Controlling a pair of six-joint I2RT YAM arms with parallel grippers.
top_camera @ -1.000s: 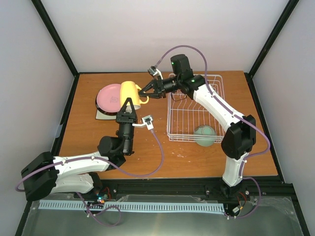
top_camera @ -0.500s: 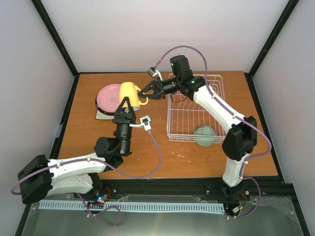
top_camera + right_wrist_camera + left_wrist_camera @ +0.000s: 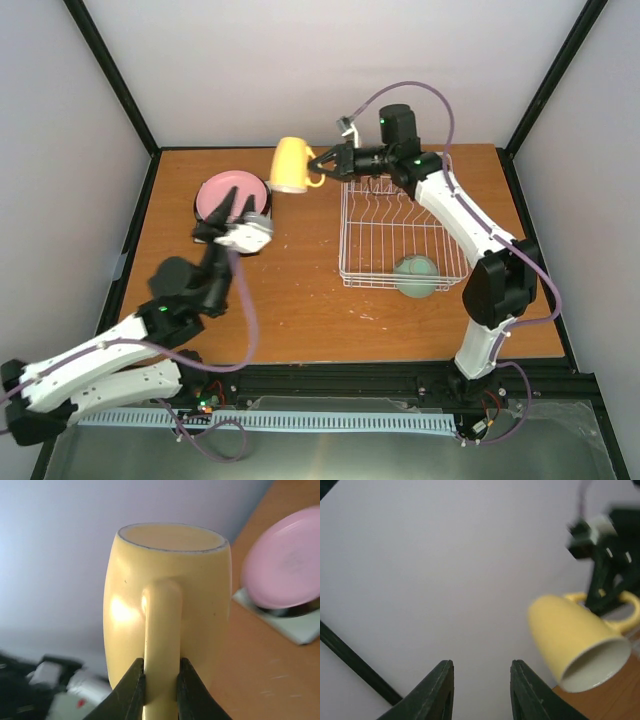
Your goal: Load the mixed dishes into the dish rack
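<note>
My right gripper is shut on the handle of the pale yellow mug, which it holds in the air on its side, left of the dish rack. In the right wrist view both fingers pinch the handle of the mug. My left gripper hangs open over the pink round plate with nothing between its fingers; the mug floats to its right. The pink plate lies on a stack with a white square plate at the bottom. A mint-green bowl sits at the rack's near right corner.
The white wire rack stands on the back right part of the wooden table. Black frame posts and pale walls close in the back and sides. The left arm stretches across the near left of the table.
My left gripper has opened, let go of the mug and swung left over the plate stack. My right gripper has carried the mug to the right.
</note>
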